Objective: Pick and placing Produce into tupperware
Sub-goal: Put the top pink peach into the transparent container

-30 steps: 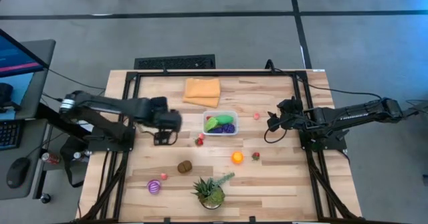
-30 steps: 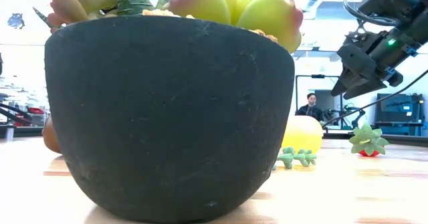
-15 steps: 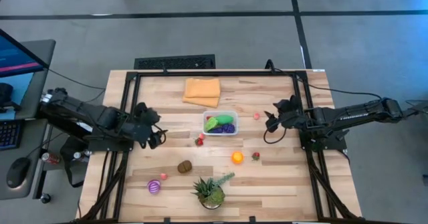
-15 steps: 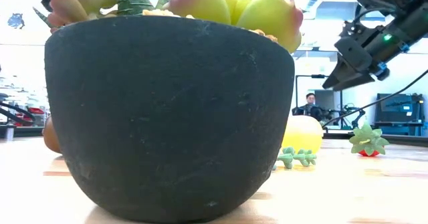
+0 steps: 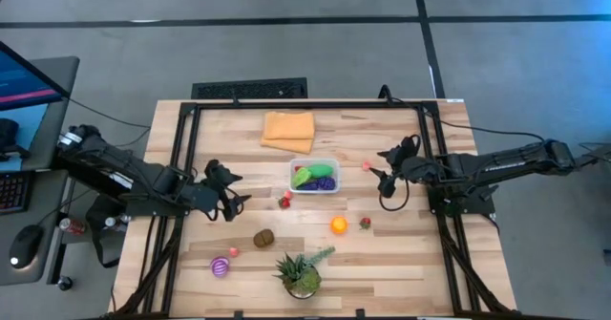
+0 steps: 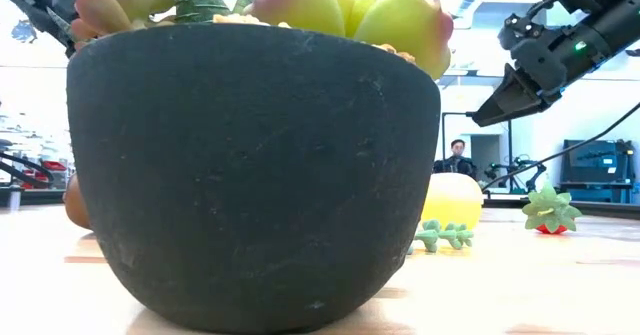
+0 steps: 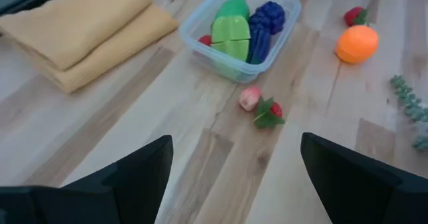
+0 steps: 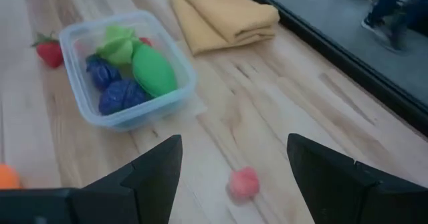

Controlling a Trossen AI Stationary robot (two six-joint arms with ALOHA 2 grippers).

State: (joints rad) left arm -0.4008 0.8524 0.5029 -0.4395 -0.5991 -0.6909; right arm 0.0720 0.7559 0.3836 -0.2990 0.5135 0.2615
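The clear tub [image 5: 315,176] stands mid-table and holds green and purple produce [image 7: 241,30]. Loose produce lies on the wood around it: a small pink piece [image 5: 366,166], a strawberry and a pink piece [image 5: 284,201], an orange [image 5: 338,225], a red strawberry [image 5: 365,223], a brown piece [image 5: 263,237] and a striped purple one [image 5: 221,266]. My left gripper [image 5: 232,193] is open and empty, left of the tub [image 7: 234,150]. My right gripper [image 5: 382,170] is open and empty, right of the tub and above the small pink piece [image 8: 243,182].
A folded orange cloth [image 5: 288,131] lies behind the tub. A potted spiky plant [image 5: 302,274] stands near the front edge and fills the low view [image 6: 250,175]. A green sprig [image 5: 320,254] lies beside it. A person shows far off in the room [image 6: 462,160].
My left gripper has stayed left of the tub and now sits lower there. My right gripper has edged toward the tub and risen a little. No produce has moved.
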